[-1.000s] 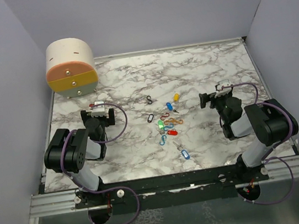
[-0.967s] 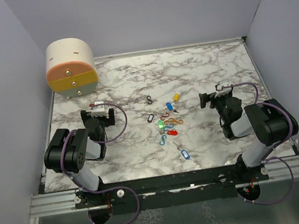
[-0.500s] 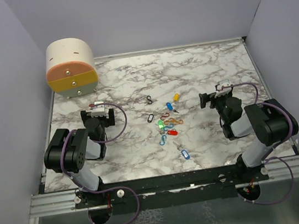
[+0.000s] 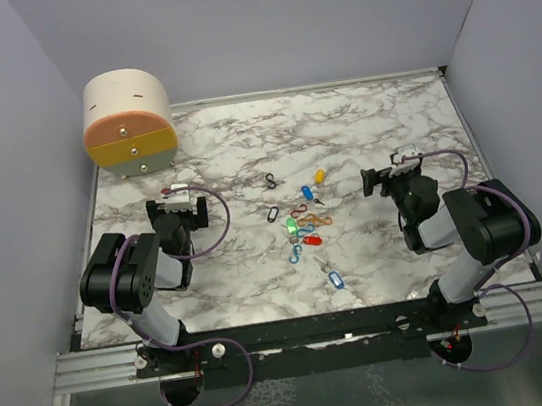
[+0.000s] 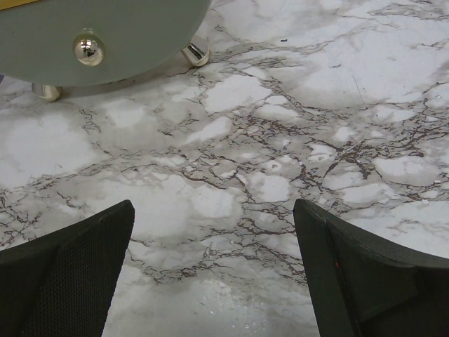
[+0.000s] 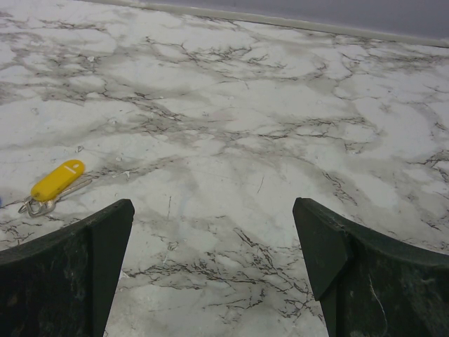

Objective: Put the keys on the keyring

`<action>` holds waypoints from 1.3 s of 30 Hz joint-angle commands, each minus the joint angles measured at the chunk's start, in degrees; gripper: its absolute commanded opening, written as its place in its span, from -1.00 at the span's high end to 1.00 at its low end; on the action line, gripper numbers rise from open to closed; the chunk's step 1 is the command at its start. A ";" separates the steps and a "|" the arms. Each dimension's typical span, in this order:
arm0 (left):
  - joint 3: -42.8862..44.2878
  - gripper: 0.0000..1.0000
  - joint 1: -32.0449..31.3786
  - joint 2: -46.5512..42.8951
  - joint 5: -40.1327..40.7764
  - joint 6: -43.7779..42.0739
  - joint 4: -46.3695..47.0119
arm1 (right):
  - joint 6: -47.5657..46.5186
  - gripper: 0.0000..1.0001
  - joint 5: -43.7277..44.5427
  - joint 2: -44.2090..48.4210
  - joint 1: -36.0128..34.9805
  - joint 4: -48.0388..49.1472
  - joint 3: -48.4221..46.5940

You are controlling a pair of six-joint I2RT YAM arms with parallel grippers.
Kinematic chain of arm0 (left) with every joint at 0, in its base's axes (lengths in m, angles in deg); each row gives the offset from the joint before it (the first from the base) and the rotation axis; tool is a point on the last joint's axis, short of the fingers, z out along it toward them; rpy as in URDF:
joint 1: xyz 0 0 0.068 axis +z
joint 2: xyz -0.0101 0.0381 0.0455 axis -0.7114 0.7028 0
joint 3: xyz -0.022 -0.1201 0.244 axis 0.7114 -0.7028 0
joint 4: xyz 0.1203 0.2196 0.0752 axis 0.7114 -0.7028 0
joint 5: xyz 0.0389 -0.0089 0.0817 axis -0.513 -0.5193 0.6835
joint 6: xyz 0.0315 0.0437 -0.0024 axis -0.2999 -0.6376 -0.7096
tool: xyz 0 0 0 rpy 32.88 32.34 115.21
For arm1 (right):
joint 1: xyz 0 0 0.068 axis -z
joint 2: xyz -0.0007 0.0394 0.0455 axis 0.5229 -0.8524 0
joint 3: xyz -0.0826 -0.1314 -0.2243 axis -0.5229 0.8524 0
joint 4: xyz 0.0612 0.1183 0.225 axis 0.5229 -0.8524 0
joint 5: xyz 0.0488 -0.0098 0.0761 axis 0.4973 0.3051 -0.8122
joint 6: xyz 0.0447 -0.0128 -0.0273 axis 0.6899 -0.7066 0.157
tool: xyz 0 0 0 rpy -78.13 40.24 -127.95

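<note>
Left tool [image 5: 212, 205] and right tool [image 6: 212, 203] gape wide, holding nothing.

The left arm [image 4: 131, 271] and right arm [image 4: 478, 222] sit folded low at the near edge. The left gripper [image 4: 179, 212] and right gripper [image 4: 396, 178] point far, jaws wide apart.

No visible change: the keys [image 4: 306, 223], left gripper [image 5: 212, 210] and right gripper [image 6: 212, 207] sit unmoved.
</note>
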 commanded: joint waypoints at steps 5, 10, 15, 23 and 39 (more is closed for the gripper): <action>0.38 -0.98 0.42 -1.54 0.15 0.70 0.86 | -0.40 -1.00 -0.59 1.25 -0.18 -0.02 0.66; 0.42 -0.98 0.42 -1.46 0.51 0.85 0.91 | -0.41 -1.00 -0.59 1.32 -0.18 0.03 0.66; 0.43 -0.98 0.42 -1.51 -0.45 0.38 0.94 | -0.44 -1.00 -0.59 1.26 -0.18 0.03 0.66; -0.86 -0.98 0.42 -1.64 -5.75 -1.79 3.14 | -0.46 -1.00 -0.59 1.25 -0.18 -0.02 0.66; -0.53 -0.98 0.43 -1.55 -3.92 -1.08 2.64 | -0.44 -1.00 -0.59 1.26 -0.18 0.03 0.66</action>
